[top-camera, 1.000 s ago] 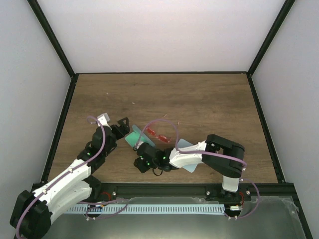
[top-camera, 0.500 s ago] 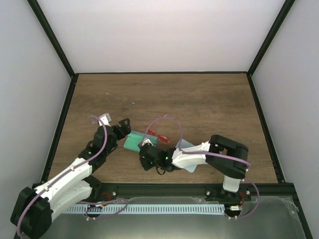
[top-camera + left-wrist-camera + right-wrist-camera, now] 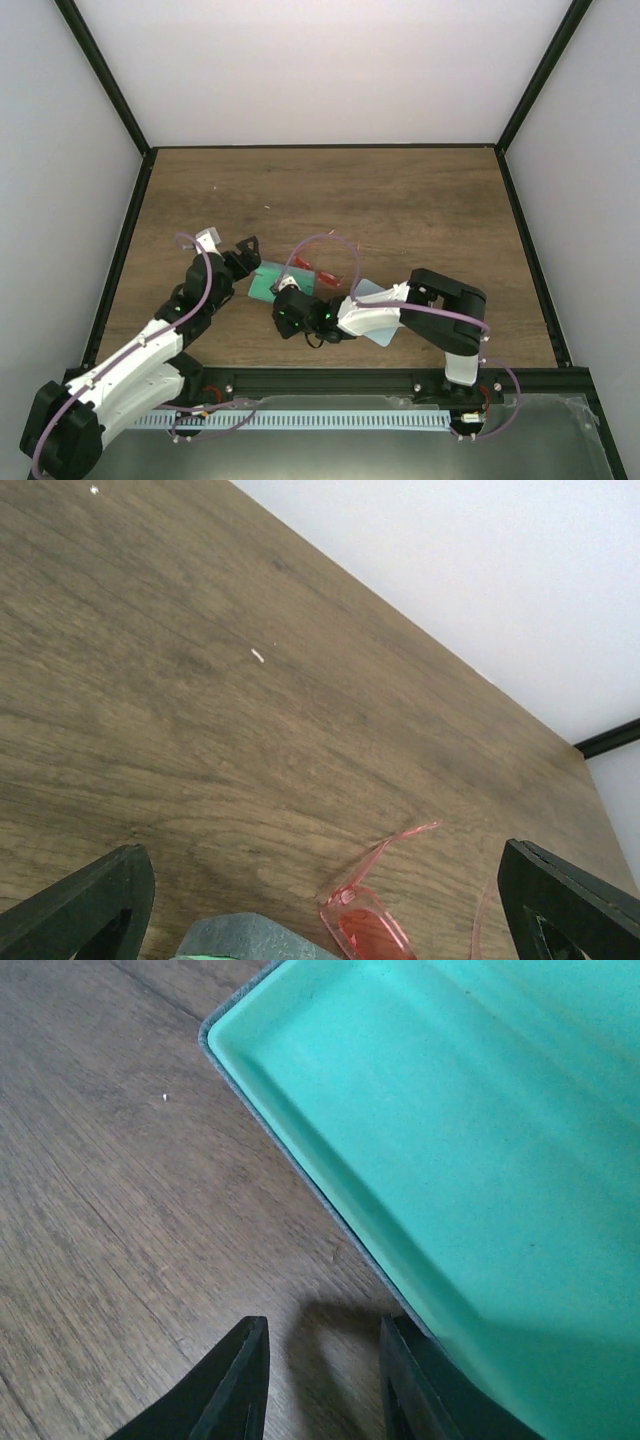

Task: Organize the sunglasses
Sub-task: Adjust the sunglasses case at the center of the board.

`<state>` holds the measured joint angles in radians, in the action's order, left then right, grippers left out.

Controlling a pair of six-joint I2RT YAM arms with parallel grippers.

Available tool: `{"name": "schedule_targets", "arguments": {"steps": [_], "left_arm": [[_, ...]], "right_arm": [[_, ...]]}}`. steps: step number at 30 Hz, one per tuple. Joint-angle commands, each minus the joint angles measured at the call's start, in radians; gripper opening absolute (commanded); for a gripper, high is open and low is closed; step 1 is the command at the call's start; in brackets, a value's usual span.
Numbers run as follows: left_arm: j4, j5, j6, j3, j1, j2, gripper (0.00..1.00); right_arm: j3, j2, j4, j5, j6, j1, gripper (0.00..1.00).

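The sunglasses (image 3: 318, 270), with red lenses and thin pale arms, lie on the wooden table; one lens and parts of both arms show in the left wrist view (image 3: 368, 932). The grey-blue case (image 3: 266, 284) lies open just left of them, green inside up (image 3: 470, 1130); its edge shows in the left wrist view (image 3: 235, 942). My left gripper (image 3: 249, 255) is wide open and empty at the case's far left corner (image 3: 320, 920). My right gripper (image 3: 277, 299) is open at the case's near edge (image 3: 322, 1385), with one finger against the rim and bare table between the fingers.
A light blue cloth (image 3: 377, 293) lies partly under my right arm, right of the case. Black frame rails (image 3: 130, 230) edge the table on the left, right and back. White walls stand beyond them.
The case's lid has gone from tilted up to flat, green inside showing. My right gripper shifted slightly forward at its near edge. The sunglasses have not moved.
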<state>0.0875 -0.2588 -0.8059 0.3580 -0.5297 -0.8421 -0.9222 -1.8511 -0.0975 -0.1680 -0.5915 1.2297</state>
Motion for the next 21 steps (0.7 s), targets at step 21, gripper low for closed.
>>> {"name": "schedule_targets", "arguments": {"steps": [21], "left_arm": [[-0.010,-0.030,0.011,0.024,0.004,0.027,0.96]], "right_arm": [[-0.107,-0.126,-0.015,0.068,0.083,-0.118,0.33]]}}
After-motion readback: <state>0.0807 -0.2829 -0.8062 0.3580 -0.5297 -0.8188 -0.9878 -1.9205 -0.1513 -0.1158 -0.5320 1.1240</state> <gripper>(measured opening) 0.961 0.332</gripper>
